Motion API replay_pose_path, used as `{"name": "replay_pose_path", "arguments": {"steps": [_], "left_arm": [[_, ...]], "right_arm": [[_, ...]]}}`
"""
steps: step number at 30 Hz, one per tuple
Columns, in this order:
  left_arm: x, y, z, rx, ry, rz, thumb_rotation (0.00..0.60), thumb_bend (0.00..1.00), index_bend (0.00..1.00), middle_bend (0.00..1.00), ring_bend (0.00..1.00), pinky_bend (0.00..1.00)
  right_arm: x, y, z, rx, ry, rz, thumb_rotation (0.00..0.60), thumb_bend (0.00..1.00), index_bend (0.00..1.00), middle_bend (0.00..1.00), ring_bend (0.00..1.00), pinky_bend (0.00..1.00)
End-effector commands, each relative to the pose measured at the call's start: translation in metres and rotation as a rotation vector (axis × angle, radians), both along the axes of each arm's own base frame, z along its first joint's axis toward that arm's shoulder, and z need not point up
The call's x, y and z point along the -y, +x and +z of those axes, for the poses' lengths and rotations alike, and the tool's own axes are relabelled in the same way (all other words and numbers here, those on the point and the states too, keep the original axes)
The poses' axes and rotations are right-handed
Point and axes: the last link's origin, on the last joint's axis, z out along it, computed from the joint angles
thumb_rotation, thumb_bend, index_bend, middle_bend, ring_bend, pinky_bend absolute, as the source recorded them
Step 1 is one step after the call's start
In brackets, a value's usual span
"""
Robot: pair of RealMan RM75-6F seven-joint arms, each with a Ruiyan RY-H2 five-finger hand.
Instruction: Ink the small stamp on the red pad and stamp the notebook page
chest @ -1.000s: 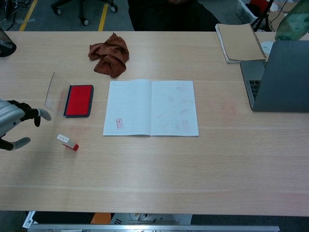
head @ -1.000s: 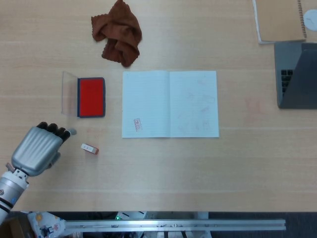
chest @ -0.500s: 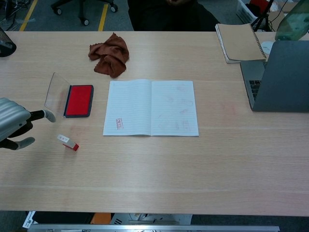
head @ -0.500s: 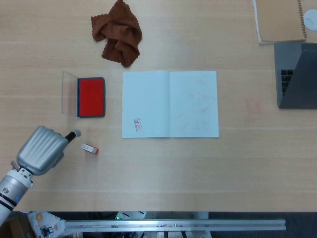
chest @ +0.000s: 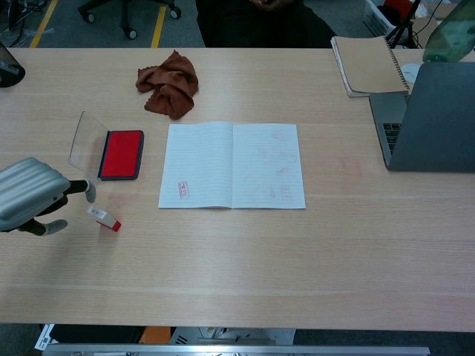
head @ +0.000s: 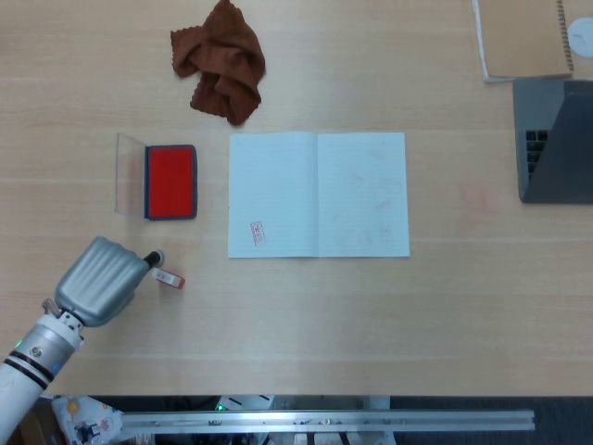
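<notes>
While one left hand nears, one stamp lies.

A light wooden table is seen. On it are laid an open white lined notebook, a red ink pad, a small red-tipped stamp, a crumpled brown cloth, a grey laptop and a tan spiral notepad.

one small white stamp with a red end, one red ink pad with a clear open lid, one open lined notebook bearing one clear red stamp mark, one crumpled brown cloth, one tan spiral-bound notebook, one grey laptop, one silver robot hand, all on one pale wooden worktop.
</notes>
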Motion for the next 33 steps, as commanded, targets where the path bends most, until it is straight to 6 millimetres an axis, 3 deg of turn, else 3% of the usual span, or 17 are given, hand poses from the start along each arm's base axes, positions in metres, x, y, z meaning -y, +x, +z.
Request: {"name": "replay_pose_path", "arguments": {"steps": [1,33], "left_arm": [[-0.002,0.003,-0.005,0.004,-0.004,0.001,0.6,0.23,0.38,0.94,0.99,1.0],[-0.009,0.003,-0.036,0.002,-0.041,0.095,0.6,0.25,0.44,0.95,1.0,1.0]], "right_arm": [[0.0,-0.001,-0.001,0.001,0.005,-0.002,0.6,0.35,0.51,0.46,0.28,0.35],[-0.003,-0.011,-0.002,0.003,0.02,-0.029,0.6,0.35,0.51,0.46,0.28,0.35]]}}
